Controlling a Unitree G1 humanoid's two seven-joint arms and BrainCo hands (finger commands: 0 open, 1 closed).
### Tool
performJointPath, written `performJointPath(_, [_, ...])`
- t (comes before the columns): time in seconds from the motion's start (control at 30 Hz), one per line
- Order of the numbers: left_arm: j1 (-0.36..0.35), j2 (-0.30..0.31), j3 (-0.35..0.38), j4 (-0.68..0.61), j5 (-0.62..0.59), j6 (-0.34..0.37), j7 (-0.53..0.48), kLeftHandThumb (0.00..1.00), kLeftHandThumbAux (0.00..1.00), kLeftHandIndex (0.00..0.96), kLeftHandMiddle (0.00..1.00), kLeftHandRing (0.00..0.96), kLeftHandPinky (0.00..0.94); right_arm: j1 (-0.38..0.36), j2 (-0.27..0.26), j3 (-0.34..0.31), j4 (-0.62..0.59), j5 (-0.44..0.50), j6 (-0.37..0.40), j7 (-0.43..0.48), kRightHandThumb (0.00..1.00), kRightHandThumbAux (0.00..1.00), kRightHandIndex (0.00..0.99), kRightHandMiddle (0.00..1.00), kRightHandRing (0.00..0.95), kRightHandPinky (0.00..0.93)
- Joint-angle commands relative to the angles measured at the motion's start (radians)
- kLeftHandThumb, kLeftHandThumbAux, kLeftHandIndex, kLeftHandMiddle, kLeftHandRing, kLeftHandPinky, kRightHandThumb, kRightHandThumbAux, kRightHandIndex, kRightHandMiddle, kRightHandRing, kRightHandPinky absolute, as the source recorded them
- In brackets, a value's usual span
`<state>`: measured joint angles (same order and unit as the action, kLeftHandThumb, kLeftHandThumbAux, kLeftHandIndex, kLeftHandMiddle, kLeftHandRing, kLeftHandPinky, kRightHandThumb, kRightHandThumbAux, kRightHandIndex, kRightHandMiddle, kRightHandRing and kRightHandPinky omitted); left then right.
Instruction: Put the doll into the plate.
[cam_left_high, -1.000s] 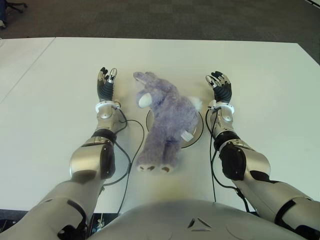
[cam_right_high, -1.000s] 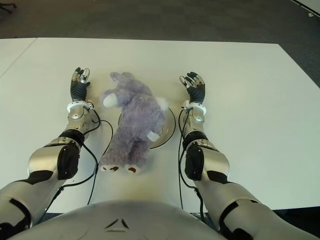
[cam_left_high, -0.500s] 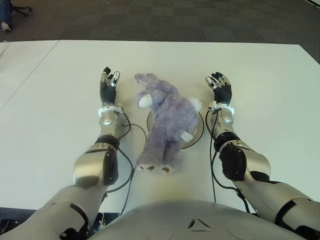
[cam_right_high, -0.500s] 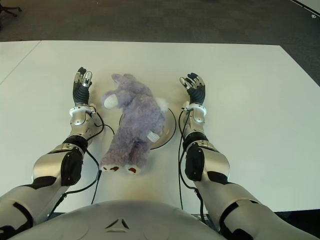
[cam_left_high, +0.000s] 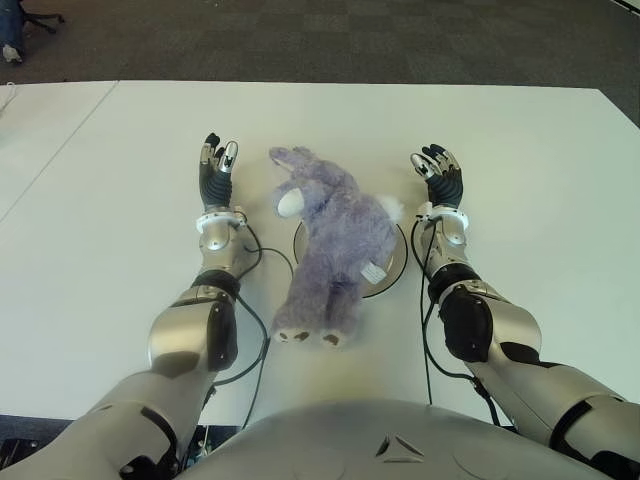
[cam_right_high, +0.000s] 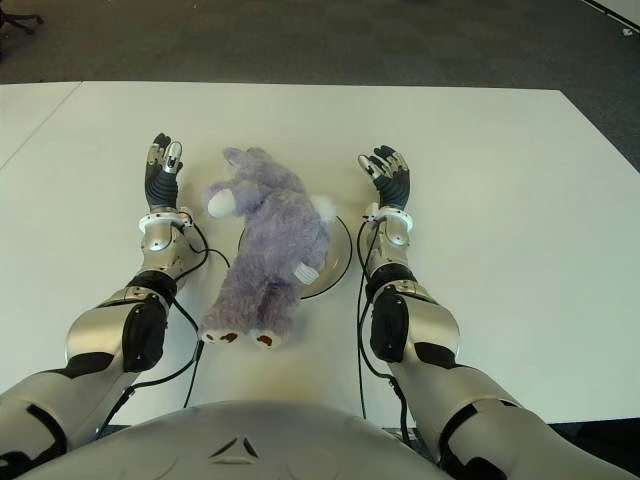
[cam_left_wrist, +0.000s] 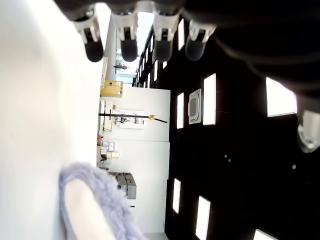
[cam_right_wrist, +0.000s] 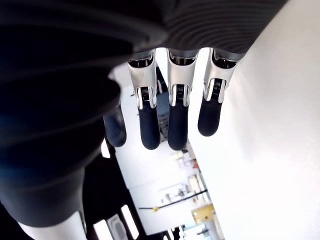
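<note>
I see a broad white table (cam_left_high: 520, 150) filling most of both eye views, with dark carpet (cam_left_high: 350, 40) beyond its far edge. Lying along the middle of the table is the doll (cam_left_high: 333, 240), a purple plush animal stretched lengthwise with its pale snout toward the far side and its two feet toward me; its midsection lies over the plate (cam_left_high: 398, 262), while its head and its feet reach past the rim onto the bare table. The plate is a round, pale dish, and I can only make out its rim on the doll's right side and a sliver on its left. My left hand (cam_left_high: 216, 178) is over the table just to the left of the doll's head, apart from it, fingers extended and holding nothing; the left wrist view shows the straight fingertips (cam_left_wrist: 127, 47) and the doll's fuzzy snout (cam_left_wrist: 92, 205) nearby. My right hand (cam_left_high: 440, 180) is to the right of the doll, beyond the plate's rim, fingers partly curled and empty, as the right wrist view confirms. Thin black cables (cam_left_high: 255, 300) trail on the table beside each forearm.
</note>
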<state>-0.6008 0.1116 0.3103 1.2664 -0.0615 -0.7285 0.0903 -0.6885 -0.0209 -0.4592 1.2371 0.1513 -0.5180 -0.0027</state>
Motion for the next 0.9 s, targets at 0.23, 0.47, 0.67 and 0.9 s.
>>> performJointPath(0.23, [0.176, -0.095, -0.011, 0.076, 0.018, 0.057, -0.008, 0.0, 0.418, 0.0, 0.0, 0.0, 0.076, 0.145, 0.03, -0.023, 0.104, 0.028, 0.124, -0.016, 0.089, 0.852, 0.298, 0.289, 0.262, 0.227])
performJointPath(0.47, [0.167, -0.073, -0.053, 0.078, 0.075, 0.12, 0.034, 0.0, 0.445, 0.016, 0.078, 0.077, 0.146, 0.142, 0.03, -0.028, 0.104, 0.033, 0.125, -0.014, 0.102, 0.854, 0.304, 0.294, 0.266, 0.244])
performJointPath(0.67, [0.133, -0.044, -0.091, 0.085, 0.117, 0.25, 0.058, 0.0, 0.503, 0.079, 0.133, 0.13, 0.174, 0.14, 0.032, -0.026, 0.103, 0.03, 0.126, -0.016, 0.092, 0.853, 0.295, 0.296, 0.269, 0.254])
performJointPath(0.9, [0.118, -0.033, -0.119, 0.083, 0.141, 0.315, 0.07, 0.0, 0.62, 0.121, 0.154, 0.148, 0.192, 0.141, 0.033, -0.017, 0.103, 0.021, 0.126, -0.026, 0.052, 0.854, 0.278, 0.289, 0.263, 0.241])
